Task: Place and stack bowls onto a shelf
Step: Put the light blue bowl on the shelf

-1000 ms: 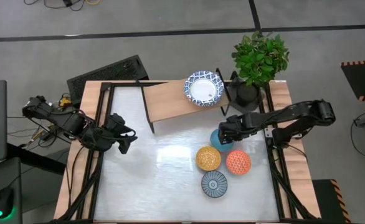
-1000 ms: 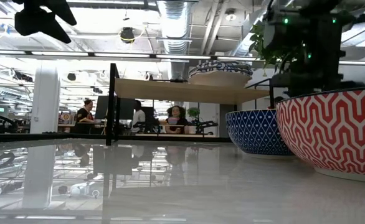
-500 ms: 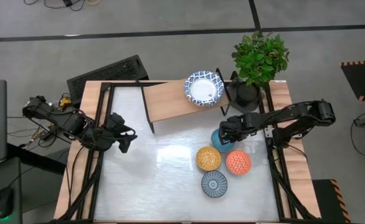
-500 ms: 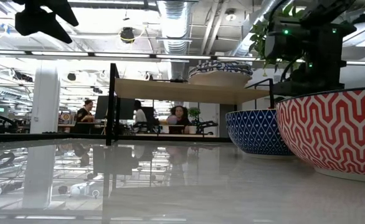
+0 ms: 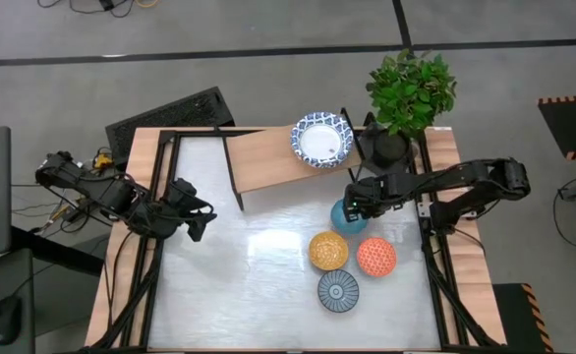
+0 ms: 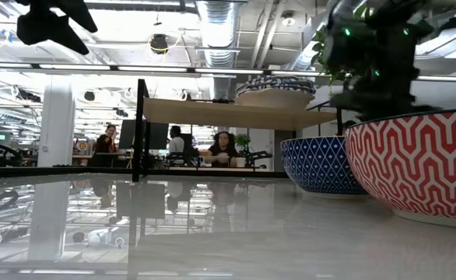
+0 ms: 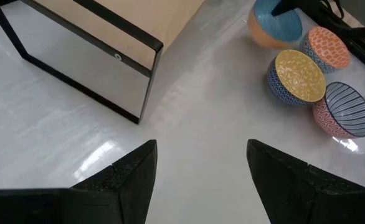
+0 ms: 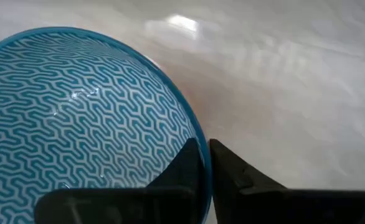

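My right gripper (image 8: 204, 163) pinches the rim of the light blue bowl (image 5: 347, 218), which sits near the shelf (image 5: 268, 157). My left gripper (image 7: 198, 165) waits wide open, holding nothing. I think I must lift next, keeping it level. The white table (image 5: 249, 275) is shiny. People sit far behind.

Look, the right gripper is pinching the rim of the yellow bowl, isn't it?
Not the yellow one. The right gripper is pinching the rim of the light blue bowl, as the right wrist view shows. The yellow bowl sits untouched on the table.
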